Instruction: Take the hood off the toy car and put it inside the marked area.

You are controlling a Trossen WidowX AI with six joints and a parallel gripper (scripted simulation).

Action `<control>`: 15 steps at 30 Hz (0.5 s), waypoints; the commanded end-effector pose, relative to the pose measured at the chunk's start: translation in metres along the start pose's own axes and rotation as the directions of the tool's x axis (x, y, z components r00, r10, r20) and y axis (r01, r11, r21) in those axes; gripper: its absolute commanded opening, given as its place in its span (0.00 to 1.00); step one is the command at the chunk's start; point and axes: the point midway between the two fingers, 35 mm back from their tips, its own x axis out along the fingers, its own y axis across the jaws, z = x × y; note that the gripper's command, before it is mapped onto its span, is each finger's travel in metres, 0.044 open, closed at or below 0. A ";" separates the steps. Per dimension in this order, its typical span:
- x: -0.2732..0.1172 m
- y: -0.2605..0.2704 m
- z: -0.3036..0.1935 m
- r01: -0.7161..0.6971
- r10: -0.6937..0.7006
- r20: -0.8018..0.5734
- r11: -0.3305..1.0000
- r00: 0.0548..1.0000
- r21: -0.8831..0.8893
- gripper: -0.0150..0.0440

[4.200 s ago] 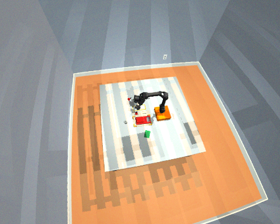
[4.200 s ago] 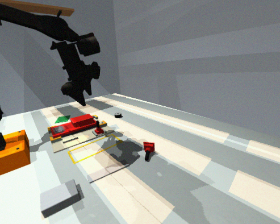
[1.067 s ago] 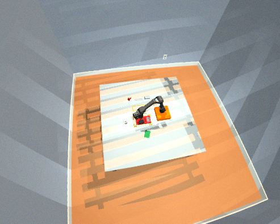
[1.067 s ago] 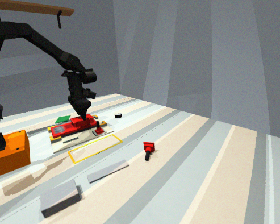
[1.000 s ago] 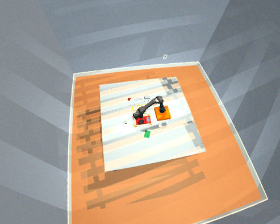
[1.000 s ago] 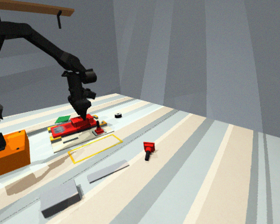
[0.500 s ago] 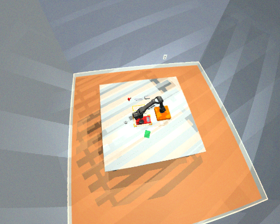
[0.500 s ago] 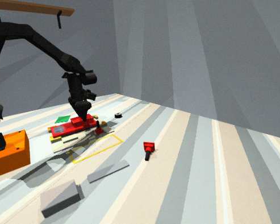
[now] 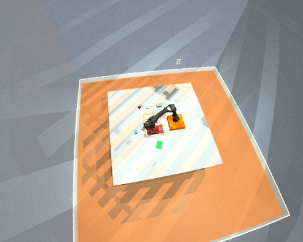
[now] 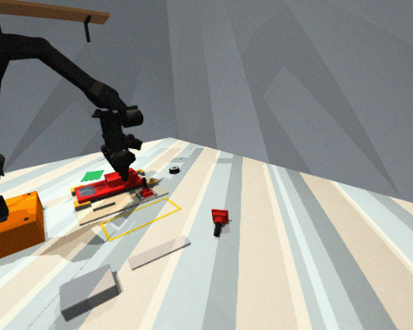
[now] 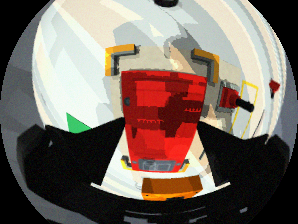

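Plainly, the pale table (image 9: 187, 153) (image 10: 276, 272) (image 11: 70, 82) carries everything, and in the top view the black arm (image 9: 157, 117) (image 10: 66, 69) reaches toward its left edge from an orange block (image 9: 181, 126) (image 10: 13, 230) (image 11: 171, 187), presumably raised to give it a steady footing. The red toy car (image 9: 160, 129) (image 10: 87, 192) (image 11: 162, 145) sits near the middle, a little nearer the left edge than the right, with yellow-and-grey corner brackets (image 9: 145, 136) (image 10: 82, 204) (image 11: 120, 48) around it, likely there to stop it sliding when its lid comes away. Its hood (image 10: 114, 179) (image 11: 145, 107) is on the car, at the end nearer the left edge. Toward the upper edge, beside the car, lies the yellow outline (image 9: 150, 113) (image 10: 145, 224) (image 11: 250, 84), close enough for a short carry. The claw (image 9: 148, 125) (image 10: 125, 178) (image 11: 162, 123) stands almost fully open with nothing in hold, one finger on either side of the red body, so as to straddle the hood; whether it touches is unclear. Squaring up, lowering if needed and closing seem next, since a skewed pinch could drag the car instead. Smaller still, a black ring (image 9: 136, 132) (image 10: 173, 169) sits farther toward the left edge, out of the carrying path.
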 end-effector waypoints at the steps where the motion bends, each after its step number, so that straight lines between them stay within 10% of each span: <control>1: 0.005 -0.001 -0.002 0.007 -0.007 -0.006 1.000 1.000 0.001 1.00; 8: 0.007 -0.001 -0.002 0.007 -0.007 -0.006 1.000 1.000 0.001 1.00; 15: 0.004 0.000 0.000 0.000 0.000 -0.001 1.000 1.000 0.000 0.79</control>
